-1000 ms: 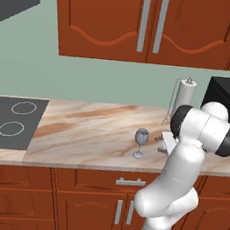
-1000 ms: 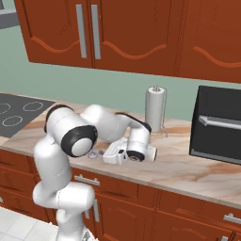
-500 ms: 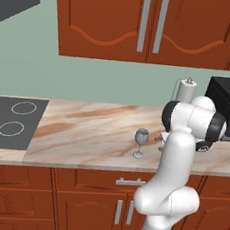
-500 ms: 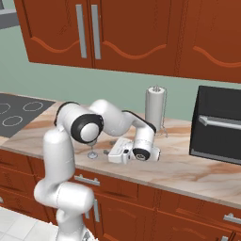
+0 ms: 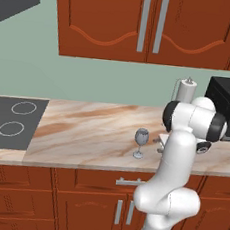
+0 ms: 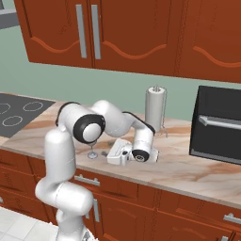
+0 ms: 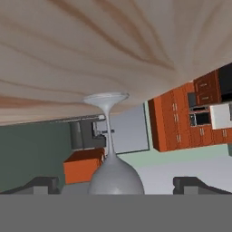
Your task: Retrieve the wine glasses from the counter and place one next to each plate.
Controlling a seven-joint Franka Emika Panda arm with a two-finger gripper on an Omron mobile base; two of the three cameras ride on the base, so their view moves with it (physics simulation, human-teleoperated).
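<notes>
While the two-finger gripper (image 7: 116, 183) lies low over the beige-tan marbled stone counter (image 5: 90, 129) with its hand turned sideways, its jaws stand spread wide and hold nothing; in the hand view the two dark finger tips (image 7: 41, 183) rise well apart at either side, and the rounded bowl of a translucent grey-blue stemmed wine glass (image 7: 113, 154) sits between them, touching neither; that view is rolled over, so the glass appears inverted, its thin stem running up to a round foot planted on the streaked stone; from the left base view the same glass (image 5: 141, 142) stands upright on the counter just beside the hand, on the side towards the black cooktop (image 5: 12, 121); in the right base view the glass foot (image 6: 92, 155) shows beside the white hand, the bowl hidden behind the arm's elbow; beyond the gripper, near the green wall, a white paper-towel roll on an upright holder (image 6: 155, 109) stands on the counter; farther along to the other side sits a black microwave oven (image 6: 217, 124); above all this hang reddish-brown wood wall cabinets with silver bar handles (image 5: 146, 25).
</notes>
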